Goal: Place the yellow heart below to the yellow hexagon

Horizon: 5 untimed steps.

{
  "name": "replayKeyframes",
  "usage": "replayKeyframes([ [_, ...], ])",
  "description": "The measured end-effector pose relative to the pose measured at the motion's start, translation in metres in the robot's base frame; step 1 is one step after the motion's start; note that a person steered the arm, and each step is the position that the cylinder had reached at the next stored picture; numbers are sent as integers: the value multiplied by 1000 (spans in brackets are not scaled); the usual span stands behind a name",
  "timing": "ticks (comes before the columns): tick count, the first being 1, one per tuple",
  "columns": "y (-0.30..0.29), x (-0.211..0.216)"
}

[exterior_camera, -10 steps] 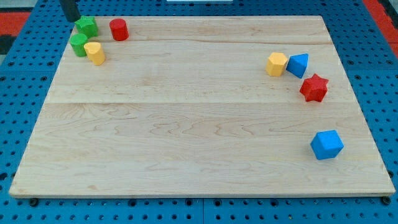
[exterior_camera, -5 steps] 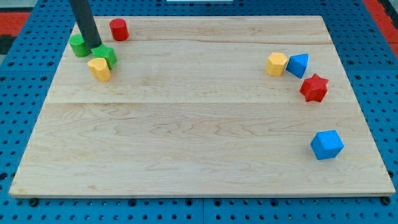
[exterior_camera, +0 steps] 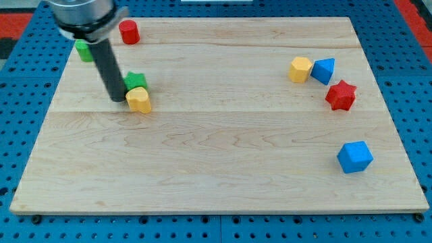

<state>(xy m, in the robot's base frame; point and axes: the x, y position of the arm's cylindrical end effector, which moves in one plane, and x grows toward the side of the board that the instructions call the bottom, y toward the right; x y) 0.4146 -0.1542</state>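
My tip [exterior_camera: 119, 100] is a bare rod end with nothing to open or close, pressed against the yellow heart's [exterior_camera: 139, 100] left side. Over the last second I have swept down from the board's top left corner and driven the heart rightward and downward, dragging a green block [exterior_camera: 136, 81] along; it sits touching the heart's top edge. Another green block [exterior_camera: 84, 50] and the red cylinder [exterior_camera: 128, 32] stay behind near that corner. The yellow hexagon [exterior_camera: 300, 69] lies well apart to the heart's right, touching the blue block [exterior_camera: 324, 70], so most of the push remains, I judge.
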Motion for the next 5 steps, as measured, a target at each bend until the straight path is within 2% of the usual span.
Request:
replayKeyframes([
  [1, 44, 6],
  [3, 61, 54],
  [5, 110, 58],
])
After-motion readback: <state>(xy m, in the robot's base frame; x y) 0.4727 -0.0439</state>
